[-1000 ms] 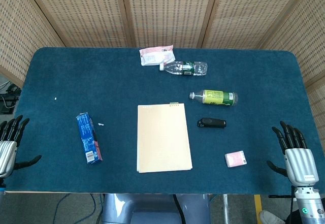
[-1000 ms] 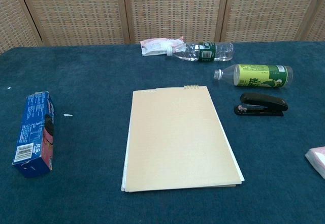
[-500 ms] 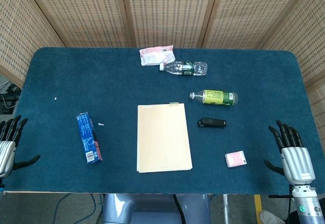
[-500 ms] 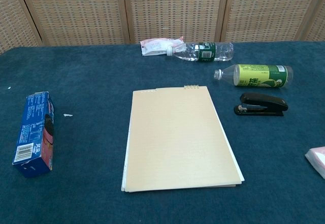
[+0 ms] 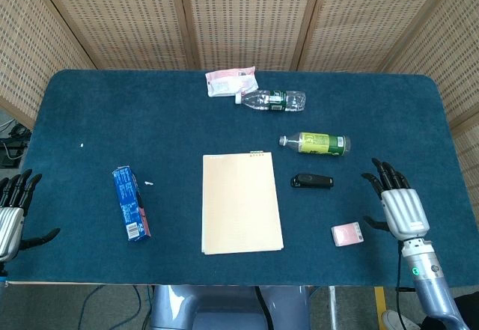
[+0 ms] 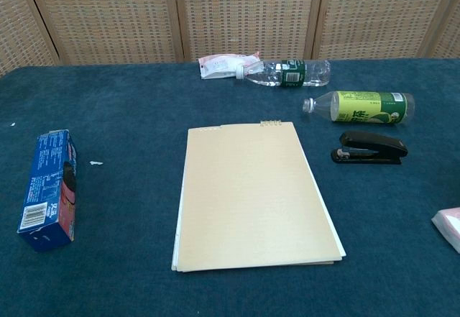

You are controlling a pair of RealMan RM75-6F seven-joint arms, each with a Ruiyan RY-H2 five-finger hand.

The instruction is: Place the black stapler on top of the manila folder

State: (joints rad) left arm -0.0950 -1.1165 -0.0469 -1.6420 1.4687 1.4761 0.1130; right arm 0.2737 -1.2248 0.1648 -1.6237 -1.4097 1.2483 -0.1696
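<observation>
From the head view, the black stapler (image 5: 312,181) lies just right of the manila folder (image 5: 242,203); right hand (image 5: 397,205) and left hand (image 5: 12,214) are spread, holding nothing. The chest view shows the stapler apart from the folder.

Table layout, stapler beside folder
The folder (image 5: 242,203) is lying mid-table, the stapler (image 5: 312,181) sitting just right of it, a bottle (image 5: 315,144) lying behind the stapler, a box (image 5: 131,202) lying well left, and the right hand (image 5: 397,206) hovering right of the stapler.
</observation>
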